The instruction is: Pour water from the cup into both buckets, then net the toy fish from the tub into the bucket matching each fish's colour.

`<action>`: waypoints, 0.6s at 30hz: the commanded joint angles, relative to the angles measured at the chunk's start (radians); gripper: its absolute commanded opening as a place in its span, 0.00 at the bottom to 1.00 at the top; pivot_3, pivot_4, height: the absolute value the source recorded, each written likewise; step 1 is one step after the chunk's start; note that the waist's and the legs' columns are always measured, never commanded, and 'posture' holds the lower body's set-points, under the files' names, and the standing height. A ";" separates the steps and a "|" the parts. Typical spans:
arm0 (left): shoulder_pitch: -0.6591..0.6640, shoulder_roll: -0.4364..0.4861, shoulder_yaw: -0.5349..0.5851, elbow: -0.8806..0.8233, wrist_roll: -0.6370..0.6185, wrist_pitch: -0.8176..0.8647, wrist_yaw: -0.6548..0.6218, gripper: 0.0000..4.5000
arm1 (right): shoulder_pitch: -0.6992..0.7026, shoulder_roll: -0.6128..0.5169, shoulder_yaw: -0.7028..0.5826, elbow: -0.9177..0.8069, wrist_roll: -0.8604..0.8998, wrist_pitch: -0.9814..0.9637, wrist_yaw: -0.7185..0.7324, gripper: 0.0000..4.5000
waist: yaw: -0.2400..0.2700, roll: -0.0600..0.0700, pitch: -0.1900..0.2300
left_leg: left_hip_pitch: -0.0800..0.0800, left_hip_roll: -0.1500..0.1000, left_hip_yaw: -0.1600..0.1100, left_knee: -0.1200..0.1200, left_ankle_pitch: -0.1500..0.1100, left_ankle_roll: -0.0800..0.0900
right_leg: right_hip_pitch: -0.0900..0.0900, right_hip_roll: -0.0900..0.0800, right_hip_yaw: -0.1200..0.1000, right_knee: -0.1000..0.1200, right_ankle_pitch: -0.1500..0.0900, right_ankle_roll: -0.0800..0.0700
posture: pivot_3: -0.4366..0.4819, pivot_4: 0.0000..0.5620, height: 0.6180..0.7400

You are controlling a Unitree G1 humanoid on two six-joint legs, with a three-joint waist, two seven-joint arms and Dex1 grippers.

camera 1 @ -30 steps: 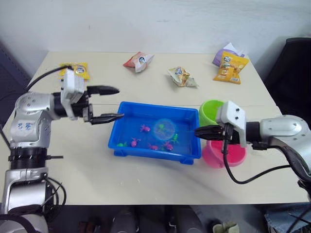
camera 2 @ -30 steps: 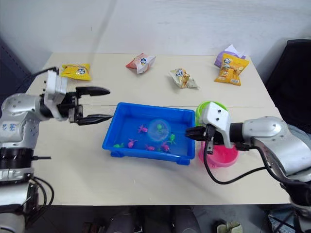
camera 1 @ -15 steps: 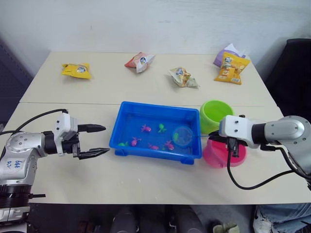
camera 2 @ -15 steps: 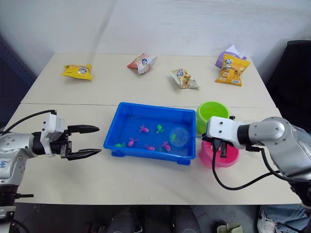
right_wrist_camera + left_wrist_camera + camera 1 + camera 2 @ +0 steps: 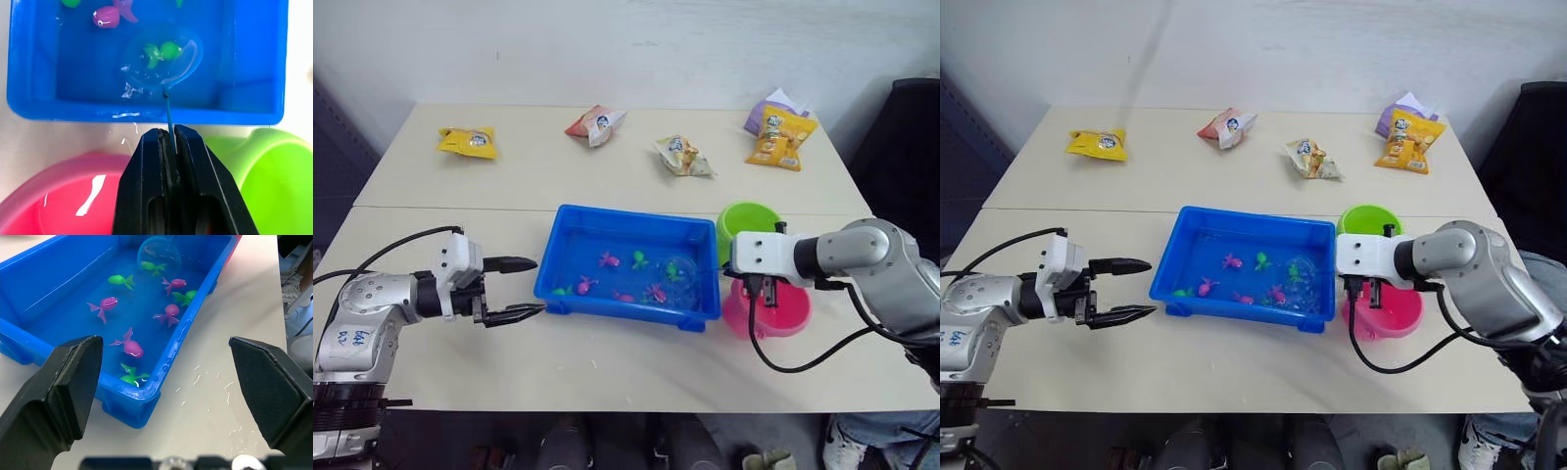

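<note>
While net nearer tub's right end, left gripper closer.

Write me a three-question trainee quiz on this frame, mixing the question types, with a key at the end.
1. True or false: the right gripper is shut on the net's stick handle.
2. What colour is the toy fish seen within the net's hoop in the tub?
A) pink
B) green
C) yellow
3. Fill in: the left gripper is open and holds ____.

Key:
1. True. In the right wrist view the two fingers are closed on the thin stick.
2. B. A green fish shows within the hoop; whether it is inside the mesh or under it cannot be told.
3. Nothing. It is beside the tub's left end, apart from it.
</note>
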 commanded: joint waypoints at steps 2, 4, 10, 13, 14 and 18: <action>0.012 0.010 0.006 -0.033 -0.019 0.007 -0.006 0.98 | -0.020 0.023 -0.006 -0.045 0.018 0.056 0.034 0.00 | 0.000 0.000 0.000 | 0.000 0.000 0.000 0.000 0.000 0.000 | 0.000 0.000 0.000 0.000 0.000 0.000 | 0.48 0.27 0.99; 0.015 0.015 0.008 -0.030 -0.015 0.004 -0.012 0.98 | -0.020 0.044 -0.025 -0.051 0.049 0.105 0.036 0.00 | -0.002 0.000 0.000 | 0.000 0.000 0.000 0.000 0.000 0.000 | 0.000 0.000 0.000 0.001 0.000 0.000 | 0.48 0.27 0.99; 0.021 0.019 0.012 -0.024 -0.009 -0.004 -0.015 0.98 | -0.011 0.065 -0.069 -0.063 0.099 0.207 0.016 0.00 | -0.002 0.000 0.000 | 0.000 0.000 0.000 0.000 0.000 0.000 | 0.000 0.000 0.000 0.002 0.000 0.000 | 0.48 0.27 0.99; 0.023 0.019 0.010 -0.022 -0.007 -0.008 -0.016 0.98 | -0.001 0.060 -0.090 -0.067 0.112 0.235 0.005 0.00 | -0.002 0.000 0.000 | 0.000 0.000 0.000 0.000 0.000 0.000 | 0.000 0.000 0.000 0.001 0.000 0.000 | 0.48 0.27 0.99; 0.024 0.019 0.010 -0.021 -0.007 -0.009 -0.016 0.98 | 0.002 0.059 -0.095 -0.068 0.116 0.240 0.003 0.00 | -0.002 0.000 0.000 | 0.000 0.000 0.000 0.000 0.000 0.000 | 0.000 0.000 0.000 0.001 0.000 0.000 | 0.48 0.27 0.99; 0.020 0.018 0.006 -0.015 -0.005 -0.011 -0.017 0.98 | 0.016 0.062 -0.122 -0.071 0.145 0.274 -0.009 0.00 | -0.002 0.000 0.000 | 0.000 0.000 0.000 0.000 0.000 0.000 | 0.000 0.000 0.000 0.001 0.000 0.000 | 0.48 0.27 0.99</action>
